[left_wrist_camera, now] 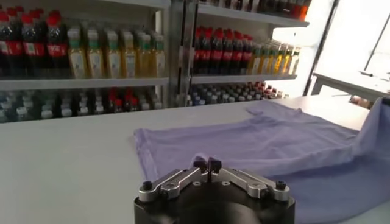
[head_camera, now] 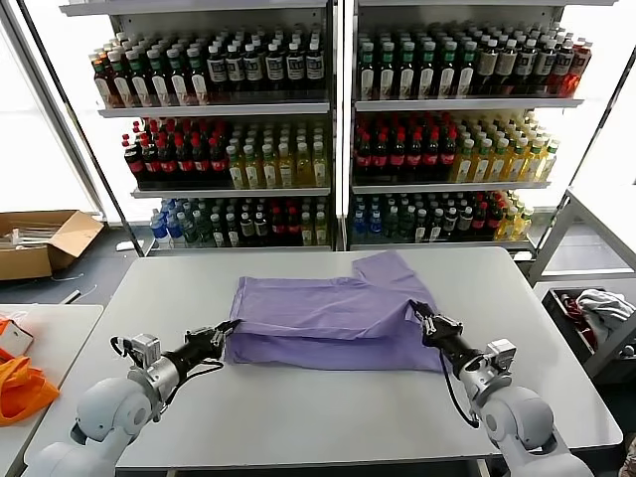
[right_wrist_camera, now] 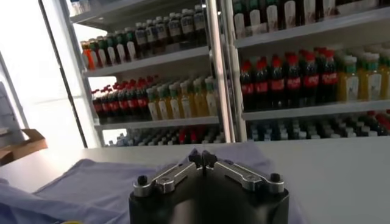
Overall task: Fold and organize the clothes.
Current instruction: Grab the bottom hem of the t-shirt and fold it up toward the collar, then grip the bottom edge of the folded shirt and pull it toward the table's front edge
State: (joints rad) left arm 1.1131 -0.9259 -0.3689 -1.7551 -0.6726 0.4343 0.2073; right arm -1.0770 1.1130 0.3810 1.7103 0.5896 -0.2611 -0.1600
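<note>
Lavender T-shirt, folded on the grey table. Head view shows both sleeves' edges; left gripper and right gripper clenched, fabric between tips visible.

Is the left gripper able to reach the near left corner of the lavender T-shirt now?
Probably yes. The left gripper is already at the near left edge of the T-shirt, and nothing lies between them on the table.
</note>
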